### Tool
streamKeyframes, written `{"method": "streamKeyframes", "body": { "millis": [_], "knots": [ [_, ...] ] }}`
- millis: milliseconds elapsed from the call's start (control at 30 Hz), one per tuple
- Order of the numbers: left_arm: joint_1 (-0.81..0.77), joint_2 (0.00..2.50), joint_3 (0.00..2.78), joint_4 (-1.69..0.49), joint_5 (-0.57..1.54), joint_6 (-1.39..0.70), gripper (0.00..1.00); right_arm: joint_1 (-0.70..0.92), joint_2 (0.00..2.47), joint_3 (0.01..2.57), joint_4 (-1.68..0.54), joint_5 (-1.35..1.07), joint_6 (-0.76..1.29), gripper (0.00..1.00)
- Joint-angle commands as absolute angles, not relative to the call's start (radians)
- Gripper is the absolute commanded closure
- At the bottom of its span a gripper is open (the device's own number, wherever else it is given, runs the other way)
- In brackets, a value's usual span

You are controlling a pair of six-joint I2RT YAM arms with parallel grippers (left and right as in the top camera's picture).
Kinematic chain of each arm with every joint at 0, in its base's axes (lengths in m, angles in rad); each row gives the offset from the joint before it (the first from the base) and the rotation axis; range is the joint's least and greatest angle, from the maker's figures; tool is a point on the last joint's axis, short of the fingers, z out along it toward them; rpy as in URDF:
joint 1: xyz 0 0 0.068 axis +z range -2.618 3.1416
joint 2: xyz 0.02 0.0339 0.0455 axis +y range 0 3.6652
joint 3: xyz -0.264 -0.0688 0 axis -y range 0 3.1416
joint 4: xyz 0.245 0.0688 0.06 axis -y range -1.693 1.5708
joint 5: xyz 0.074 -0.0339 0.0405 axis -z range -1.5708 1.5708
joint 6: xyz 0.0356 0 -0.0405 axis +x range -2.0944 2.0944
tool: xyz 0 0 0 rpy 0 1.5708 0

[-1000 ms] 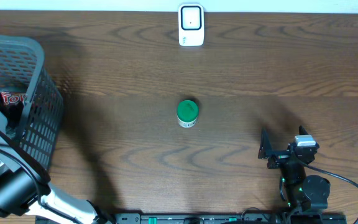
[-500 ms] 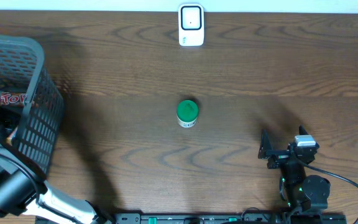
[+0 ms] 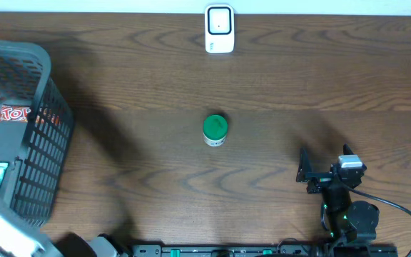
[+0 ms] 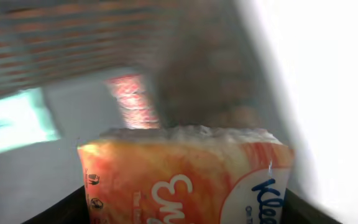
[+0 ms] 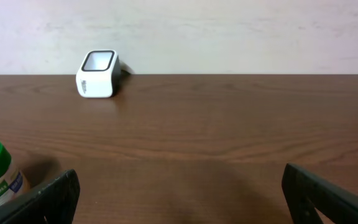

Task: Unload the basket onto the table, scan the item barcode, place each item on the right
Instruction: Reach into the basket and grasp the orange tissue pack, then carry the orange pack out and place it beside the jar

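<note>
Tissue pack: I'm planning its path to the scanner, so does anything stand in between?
Nothing visible on the table does. The tissue pack sits in the left tool by the basket; the green-lidded jar stands mid-table, off the line to the scanner.

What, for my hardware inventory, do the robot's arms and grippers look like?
The right arm is black with green lights, a grey-white wrist camera block and a black cable. The right gripper has black fingers. Of the left arm, only a pale link shows overhead.
</note>
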State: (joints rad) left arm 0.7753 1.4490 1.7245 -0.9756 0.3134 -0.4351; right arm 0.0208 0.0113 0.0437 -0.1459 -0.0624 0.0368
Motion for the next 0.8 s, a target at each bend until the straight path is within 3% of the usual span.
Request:
{"method": "streamKeyframes", "body": {
  "millis": [0, 233, 467, 767],
  "knots": [
    [0.702, 1.365, 1.737, -0.966, 0.581, -0.512, 0.3, 0.014, 0.009, 0.04, -0.147, -0.058, 0.028, 0.01],
    [0.309, 1.285, 1.736, -0.998, 0.569, -0.471, 0.3, 0.014, 0.009, 0.04, -0.147, -0.058, 0.028, 0.01],
    [-0.109, 1.378, 1.696, -1.066, 0.191, -0.457, 0.3, 0.014, 0.009, 0.04, -0.147, -0.057, 0.028, 0.01],
    [-0.294, 1.649, 1.611, -1.125, 0.068, -0.439, 0.3, 0.014, 0.009, 0.04, -0.147, -0.058, 0.028, 0.01]
  ]
}}
